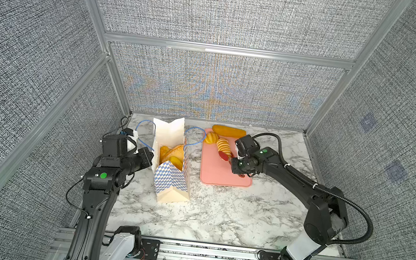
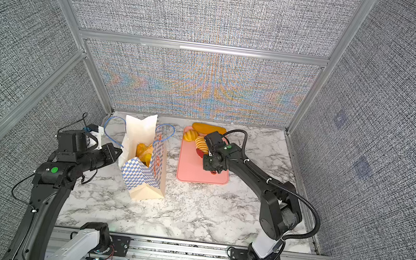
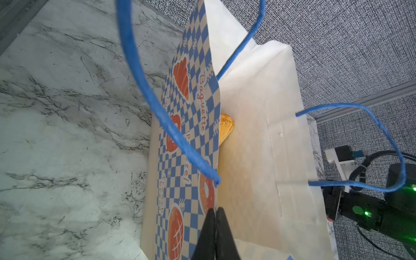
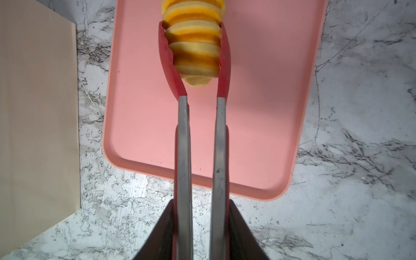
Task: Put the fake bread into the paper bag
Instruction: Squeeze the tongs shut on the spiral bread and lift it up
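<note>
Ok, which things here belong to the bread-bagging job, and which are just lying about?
Job: paper bag; bread inside it; ridged roll gripped in the red tongs; long loaf; round bun.
Just lying about: pink tray; marble table.

**Tongs closed on a ridged roll over the tray**

The right gripper [image 4: 201, 202] has its two dark fingers [image 4: 157, 236] pressed on the outer sides of the tongs [image 4: 183, 135], one finger against each steel arm; the arms run nearly parallel with a narrow gap between them; the red tips clamp a ridged roll [image 4: 194, 49], striped pale yellow and orange, one tip on each side of it; the far end of the roll is cut by the picture edge; below lies the pink tray [image 4: 139, 112], bare around the roll, on the marble table [image 4: 349, 180]; if the roll touches the tray I cannot tell; a plain cream wall of the paper bag [image 4: 38, 112] stands near the tray, apart from it.
</note>
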You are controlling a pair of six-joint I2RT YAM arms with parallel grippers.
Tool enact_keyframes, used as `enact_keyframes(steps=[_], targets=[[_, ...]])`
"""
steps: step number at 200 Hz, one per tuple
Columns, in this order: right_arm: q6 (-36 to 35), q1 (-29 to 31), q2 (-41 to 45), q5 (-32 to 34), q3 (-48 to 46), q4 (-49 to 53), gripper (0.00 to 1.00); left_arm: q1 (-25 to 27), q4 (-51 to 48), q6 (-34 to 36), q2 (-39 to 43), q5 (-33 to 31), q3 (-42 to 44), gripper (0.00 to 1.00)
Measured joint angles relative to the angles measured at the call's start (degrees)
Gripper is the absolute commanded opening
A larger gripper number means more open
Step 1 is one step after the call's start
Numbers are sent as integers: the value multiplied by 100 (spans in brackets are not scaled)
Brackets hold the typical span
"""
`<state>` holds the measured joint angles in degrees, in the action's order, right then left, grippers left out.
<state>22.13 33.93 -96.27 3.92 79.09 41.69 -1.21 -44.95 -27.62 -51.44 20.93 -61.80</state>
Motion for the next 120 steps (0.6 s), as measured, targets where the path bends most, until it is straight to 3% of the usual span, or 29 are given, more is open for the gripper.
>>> enact_keyframes(steps=[65,120], targets=[[50,11,444,-20,-87,7,34,0,2,0,-39,2,0,19],[63,11,817,-17,-81,94,34,0,7,-4,-52,4,0,11]])
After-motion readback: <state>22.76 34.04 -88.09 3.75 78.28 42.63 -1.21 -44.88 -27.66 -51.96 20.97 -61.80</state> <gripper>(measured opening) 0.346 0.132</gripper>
